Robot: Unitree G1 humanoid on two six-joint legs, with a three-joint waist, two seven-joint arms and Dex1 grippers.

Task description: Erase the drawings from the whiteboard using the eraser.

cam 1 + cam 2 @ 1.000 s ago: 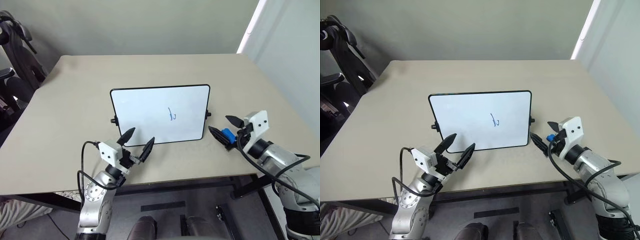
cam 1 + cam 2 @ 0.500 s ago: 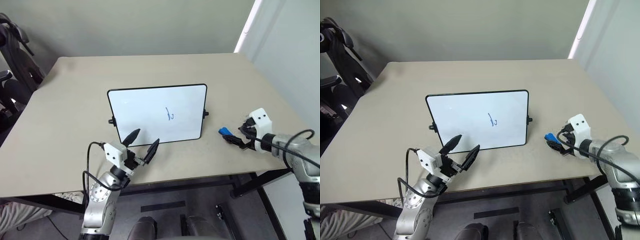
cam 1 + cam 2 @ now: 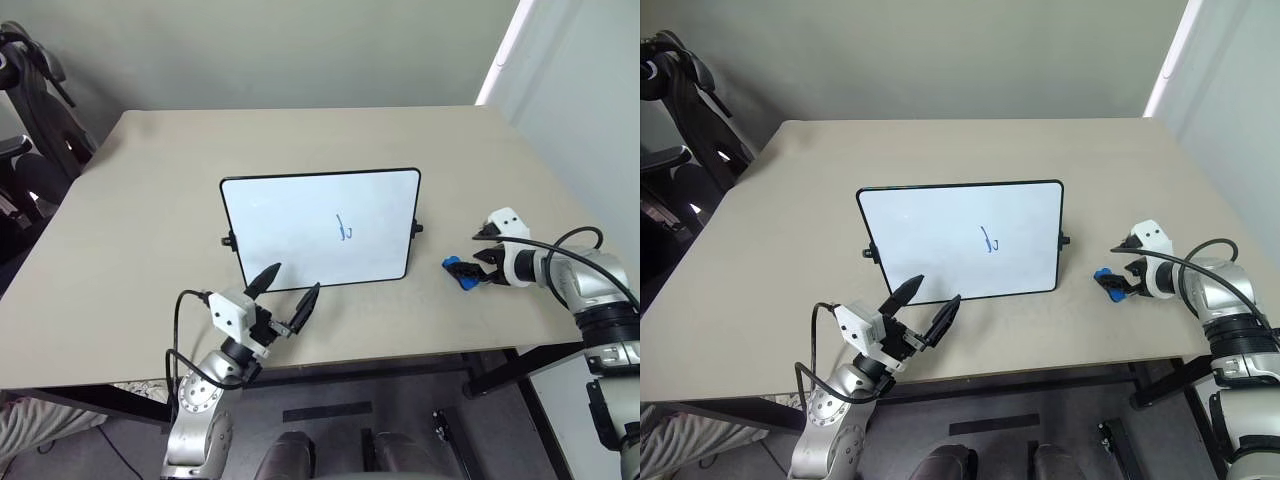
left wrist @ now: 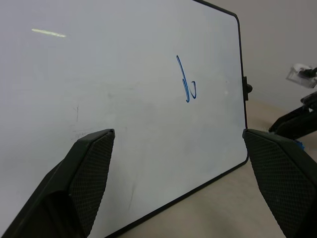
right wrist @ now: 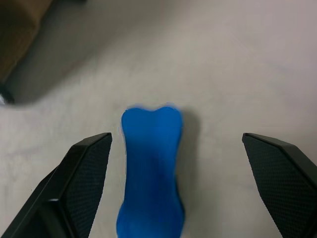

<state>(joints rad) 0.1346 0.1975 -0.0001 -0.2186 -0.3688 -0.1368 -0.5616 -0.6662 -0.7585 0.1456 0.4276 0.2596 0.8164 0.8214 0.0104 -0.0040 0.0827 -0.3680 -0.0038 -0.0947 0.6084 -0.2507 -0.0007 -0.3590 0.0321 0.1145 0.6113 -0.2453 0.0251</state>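
From the head view, the whiteboard (image 3: pixel 320 228) stands mid-table with the drawings (image 3: pixel 344 229) right of centre; the eraser (image 3: pixel 458 271) lies at its four o'clock, just ahead of the spread-fingered right gripper (image 3: pixel 484 256). The left gripper (image 3: pixel 285 290), fingers apart, waits at six o'clock. The right wrist view shows the eraser between the fingers: descend centred, then close squarely.

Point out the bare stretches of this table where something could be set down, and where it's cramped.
The table is bare left of the whiteboard and across the far strip behind it. Cramped spots: the near edge, where the left pincer hovers before the board, and the right side, where the open right pincer straddles the eraser.
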